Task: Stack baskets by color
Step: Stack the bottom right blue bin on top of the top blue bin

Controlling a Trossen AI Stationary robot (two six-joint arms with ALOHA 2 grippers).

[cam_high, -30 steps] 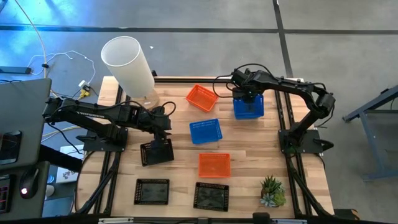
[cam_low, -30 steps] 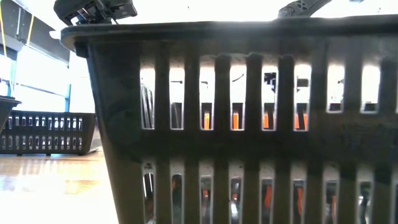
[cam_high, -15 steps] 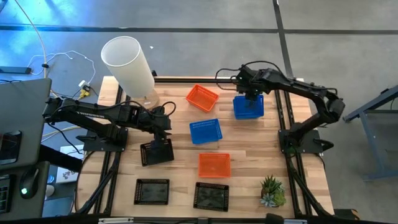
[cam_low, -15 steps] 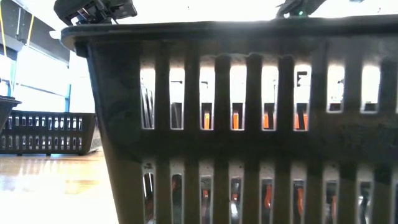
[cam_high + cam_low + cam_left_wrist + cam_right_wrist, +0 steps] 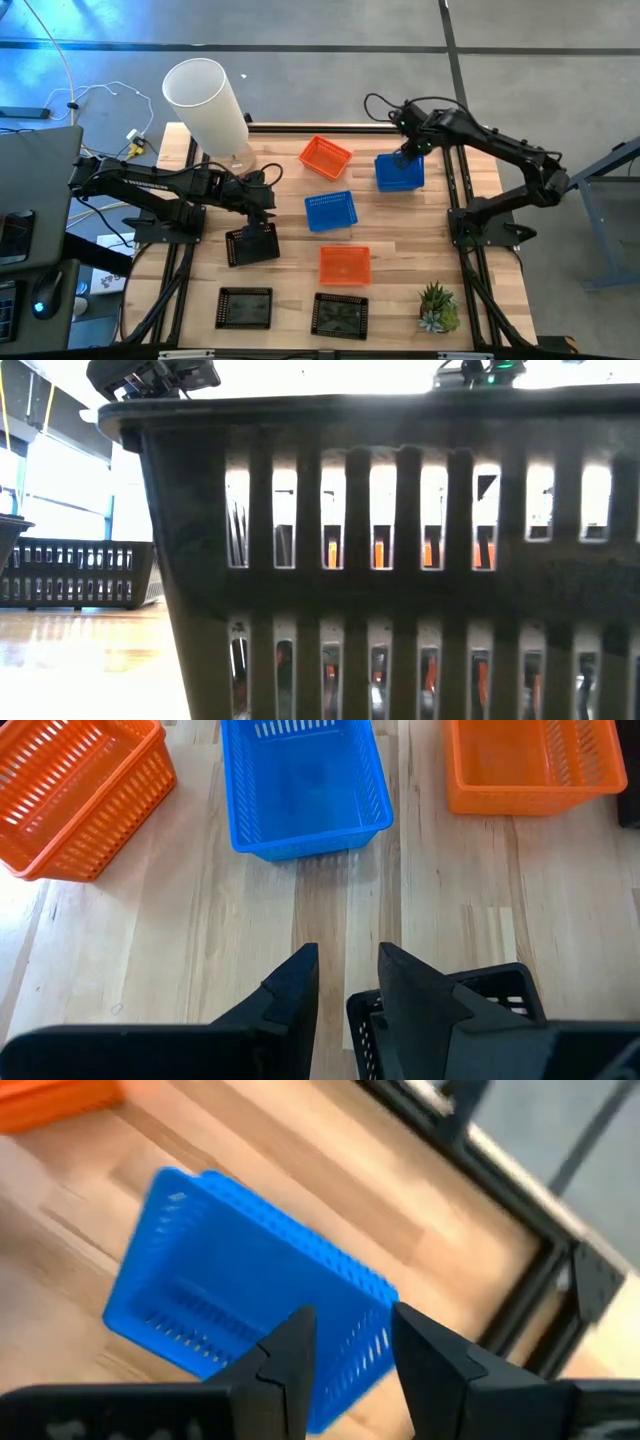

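Note:
My left gripper [image 5: 348,975] is at the table's left and is part open above a black basket [image 5: 252,243]. My right gripper [image 5: 408,152] hovers open above a blue basket [image 5: 399,173] at the far right, touching nothing; the right wrist view shows that basket [image 5: 250,1310] below the fingers. A second blue basket [image 5: 330,210] stands on the table's middle. One orange basket [image 5: 325,157] is beyond it and another [image 5: 345,264] nearer. Two more black baskets [image 5: 245,308] [image 5: 340,315] stand along the near edge. My left gripper is above the black basket, with its fingers apart and nothing between them. The fingers slant down from the table's left. The basket stands on the table below them.
A tall white cylinder [image 5: 210,108] stands at the far left corner and a small green plant [image 5: 438,307] at the near right. Bare wood lies between the middle blue basket and the right arm's base [image 5: 485,225]. In the low view a black basket [image 5: 400,560] fills most of the picture.
My right gripper has risen off the far-right blue basket and drawn back a little toward the table's right edge. The basket has stayed where it was.

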